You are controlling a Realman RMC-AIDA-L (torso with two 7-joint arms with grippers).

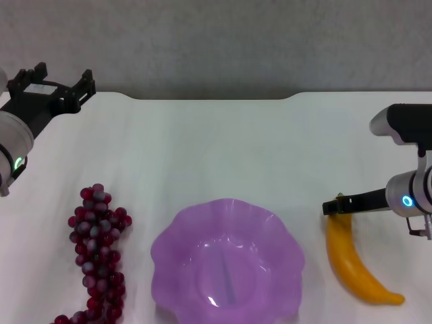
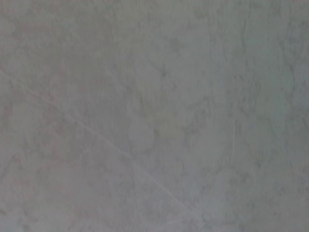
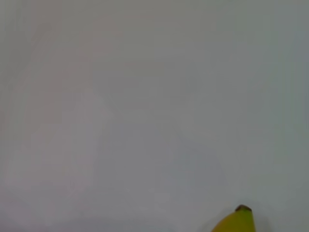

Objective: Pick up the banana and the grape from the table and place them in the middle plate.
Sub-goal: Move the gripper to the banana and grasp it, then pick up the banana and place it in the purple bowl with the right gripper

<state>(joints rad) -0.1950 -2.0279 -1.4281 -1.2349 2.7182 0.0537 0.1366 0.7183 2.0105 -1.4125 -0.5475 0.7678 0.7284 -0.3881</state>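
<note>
The banana [image 1: 356,263] is lying on the white table [image 1: 223,148] to the right of the purple scalloped plate [image 1: 227,262], apart from its rim, with its dark tip pointing toward the far edge. The right gripper [image 1: 337,205] is reaching in from the right side, and its black finger [image 1: 356,202] is sitting right at the far end of the banana; whether the fingers are spread or closed on the fruit cannot be told. In the right wrist view, only the tip of the banana [image 3: 237,221] is showing at the edge, against bare tabletop.

The bunch of dark red grapes [image 1: 98,253] is lying on the table to the left of the plate, just beside its rim, running toward the near edge. The plate is sitting between the 2 fruits with nothing in it.

The left gripper [image 1: 59,79] is hanging at the far left corner of the table, well away from the grapes, its 2 black fingers [image 1: 85,82] standing apart with nothing between them. The left wrist view is showing only a grey mottled surface.
</note>
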